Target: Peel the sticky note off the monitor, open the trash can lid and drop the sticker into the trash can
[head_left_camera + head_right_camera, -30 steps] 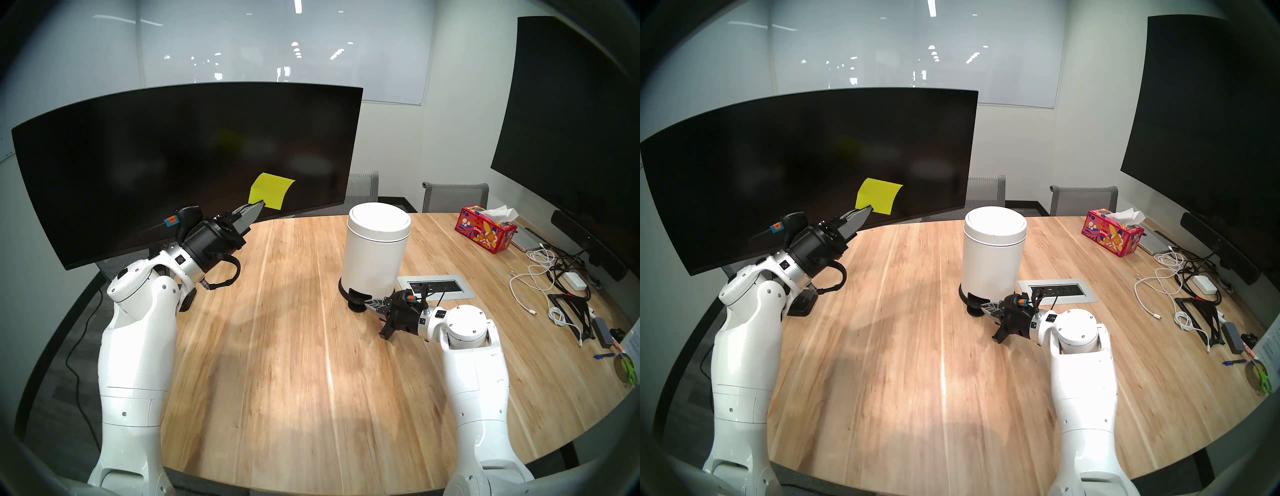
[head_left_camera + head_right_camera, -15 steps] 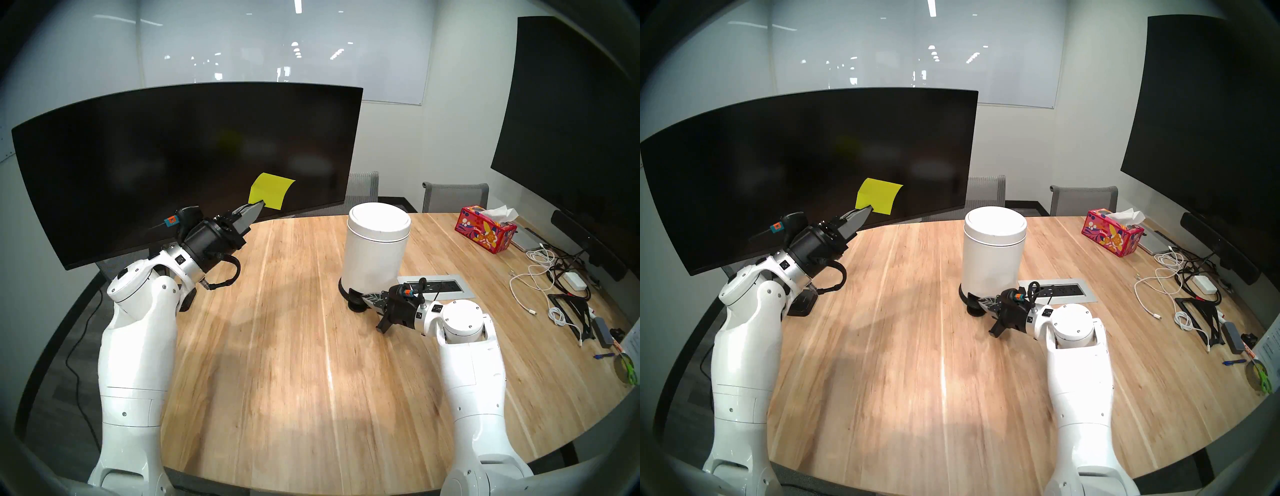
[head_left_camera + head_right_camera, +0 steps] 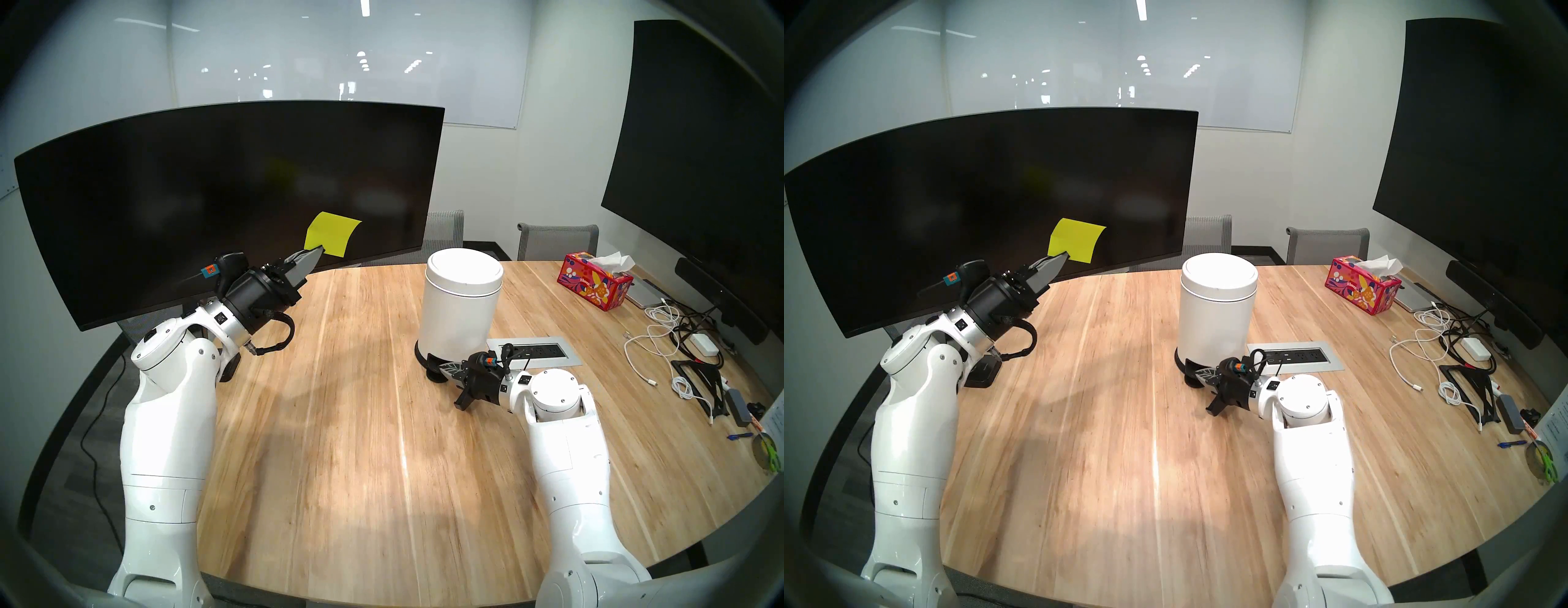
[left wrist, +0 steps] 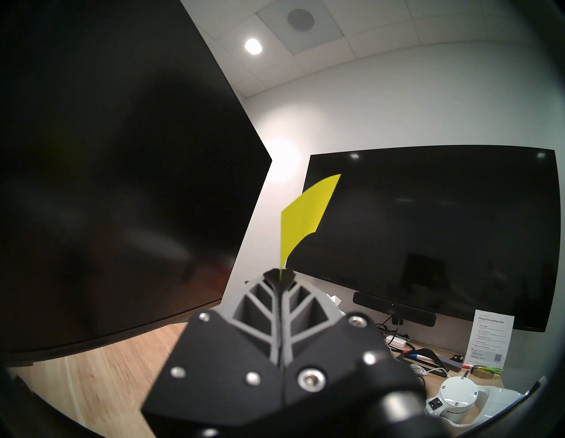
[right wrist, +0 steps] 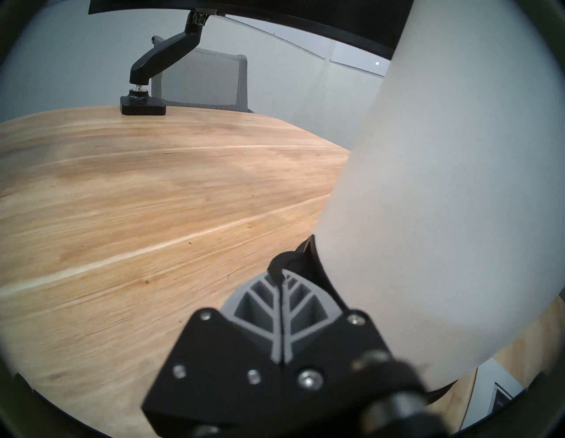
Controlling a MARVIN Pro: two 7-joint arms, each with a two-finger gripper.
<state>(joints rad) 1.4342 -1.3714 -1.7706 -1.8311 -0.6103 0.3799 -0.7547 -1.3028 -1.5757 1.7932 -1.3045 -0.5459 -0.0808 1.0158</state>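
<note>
Jaws of the left gripper (image 3: pixel 315 253) pinch a corner of the bright yellow-green sticky note (image 3: pixel 333 234), already clear of the curved black monitor (image 3: pixel 191 191). Over the past second the right gripper (image 3: pixel 445 368), jaws together, has slid onto the black foot pedal (image 3: pixel 433 362) of the white cylindrical trash can (image 3: pixel 458 314) on the wooden table (image 3: pixel 360 424); its domed white lid (image 3: pixel 464 271) remains closed.

**Non-task clutter, far right of table**

Wooden table (image 3: pixel 360 424). Red floral tissue box (image 3: pixel 596 281) near the far edge, white cables (image 3: pixel 653 339) and charger brick (image 3: pixel 704 344) beside it. Recessed power strip (image 3: pixel 534 350) mid-table. Big wall screen (image 3: pixel 700 148). Two mesh chairs (image 3: pixel 558 240) behind.
</note>
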